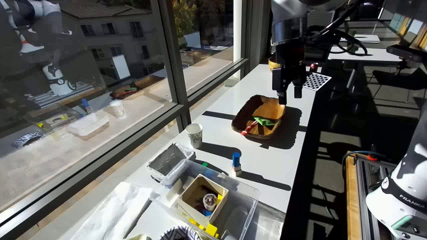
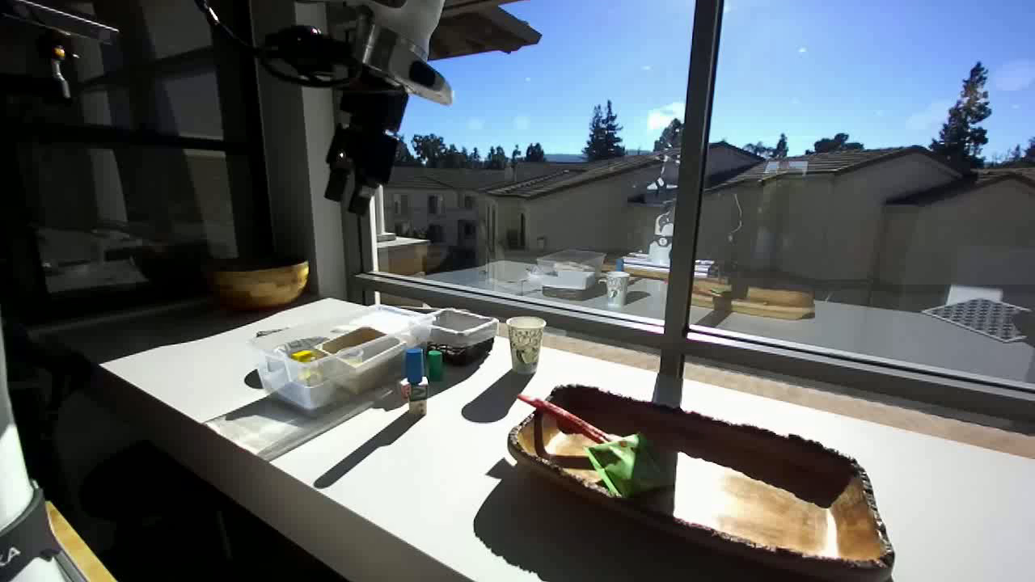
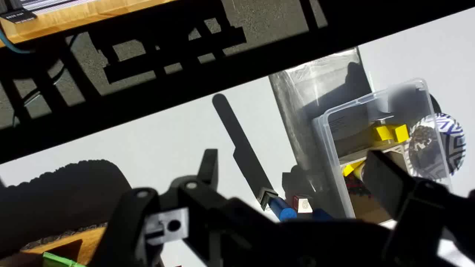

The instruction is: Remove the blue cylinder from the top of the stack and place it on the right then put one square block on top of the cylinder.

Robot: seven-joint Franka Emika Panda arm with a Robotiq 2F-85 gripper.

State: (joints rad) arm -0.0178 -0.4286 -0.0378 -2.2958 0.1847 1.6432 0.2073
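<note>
The blue cylinder stands upright on top of the stack of small pale square blocks on the white table. The cylinder and the stack also show in an exterior view. In the wrist view the cylinder leans down-right in perspective from its blocks. A loose square block with a printed "6" lies beside the stack. My gripper is open and empty, high above the table and apart from the stack. It also shows in an exterior view and the wrist view.
A clear plastic bin with a box and yellow blocks stands near the stack. A green cylinder, a paper cup and a lined basket stand nearby. A brown tray holds green and red items. A window borders the table.
</note>
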